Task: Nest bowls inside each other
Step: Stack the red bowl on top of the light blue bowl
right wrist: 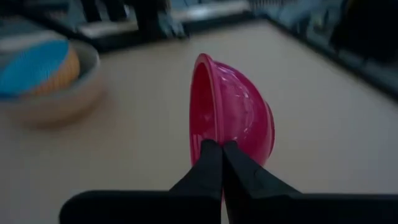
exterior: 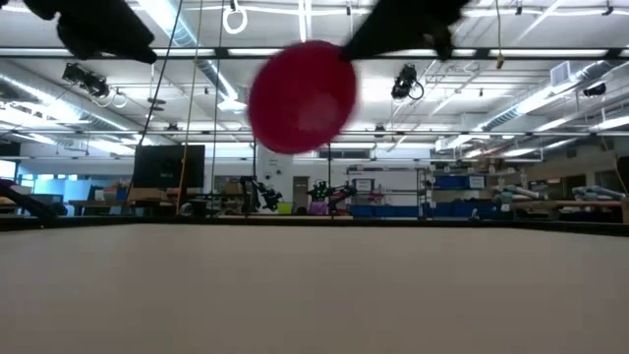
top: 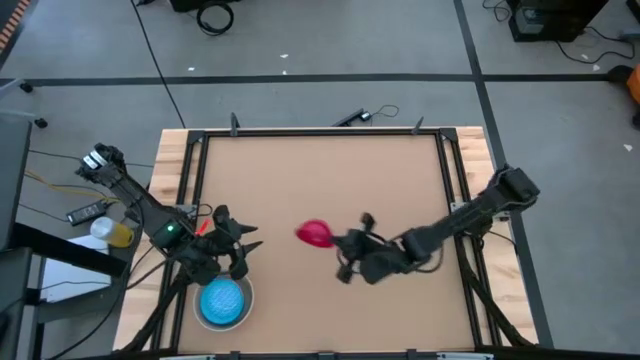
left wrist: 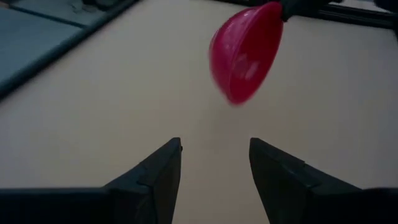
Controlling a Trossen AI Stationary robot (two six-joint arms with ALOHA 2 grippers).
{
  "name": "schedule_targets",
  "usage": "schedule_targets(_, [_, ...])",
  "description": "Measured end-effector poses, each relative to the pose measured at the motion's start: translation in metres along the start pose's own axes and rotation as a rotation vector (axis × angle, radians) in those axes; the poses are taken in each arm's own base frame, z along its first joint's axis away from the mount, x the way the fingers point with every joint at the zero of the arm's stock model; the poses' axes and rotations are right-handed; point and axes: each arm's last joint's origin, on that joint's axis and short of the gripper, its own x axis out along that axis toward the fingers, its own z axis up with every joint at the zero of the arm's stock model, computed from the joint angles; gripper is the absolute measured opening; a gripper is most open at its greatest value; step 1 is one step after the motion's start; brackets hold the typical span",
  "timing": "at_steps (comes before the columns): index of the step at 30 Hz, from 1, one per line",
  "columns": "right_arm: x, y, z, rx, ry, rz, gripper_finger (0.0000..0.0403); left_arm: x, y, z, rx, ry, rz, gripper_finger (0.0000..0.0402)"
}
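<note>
Above the middle of the bare tan tabletop (top: 320,170), my right gripper (right wrist: 221,152) pinches the rim of the small round magenta-red plastic bowl (top: 315,234), lifted and tipped on edge. My left gripper (left wrist: 214,158) waits with fingers apart beside the stacked bowls (top: 222,303) at the near left. Far behind, a lit workshop with shelves.

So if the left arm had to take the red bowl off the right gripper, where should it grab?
Probably the free rim opposite the right gripper, which is shut on the red bowl's near edge. The bowl hangs on edge above the table, so the open left gripper could pinch that thin wall from its own side.

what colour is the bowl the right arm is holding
Magenta-red bowl, clearest in the right wrist view.
</note>
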Motion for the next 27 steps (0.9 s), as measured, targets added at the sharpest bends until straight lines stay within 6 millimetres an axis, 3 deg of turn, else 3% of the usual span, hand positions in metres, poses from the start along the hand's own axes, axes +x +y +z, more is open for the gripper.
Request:
schedule_targets(5, [0.033, 0.013, 0.033, -0.066, -0.15, 0.016, 0.0006, 0.009, 0.005, 0.008, 0.046, -0.039, 0.061, 0.0193])
schedule_targets(9, [0.05, 0.017, 0.048, -0.102, -0.174, 0.015, 0.0006, 0.014, 0.01, 0.011, 0.063, -0.051, 0.109, 0.0193])
schedule_targets(18, [0.056, 0.022, 0.06, -0.104, -0.209, 0.099, 0.0006, 0.021, 0.017, 0.016, 0.053, -0.065, 0.174, 0.0188])
schedule_targets(21, [0.056, 0.022, 0.061, -0.093, -0.211, 0.104, 0.0006, 0.021, 0.016, 0.016, 0.053, -0.051, 0.156, 0.0153])
schedule_targets(25, [0.056, 0.024, 0.06, -0.053, -0.196, 0.161, 0.0018, 0.02, 0.014, 0.016, 0.049, -0.042, 0.13, 0.0044])
schedule_targets(27, [0.055, 0.025, 0.058, -0.027, -0.172, 0.185, 0.0033, 0.018, 0.013, 0.014, 0.066, -0.017, 0.105, 0.0017])
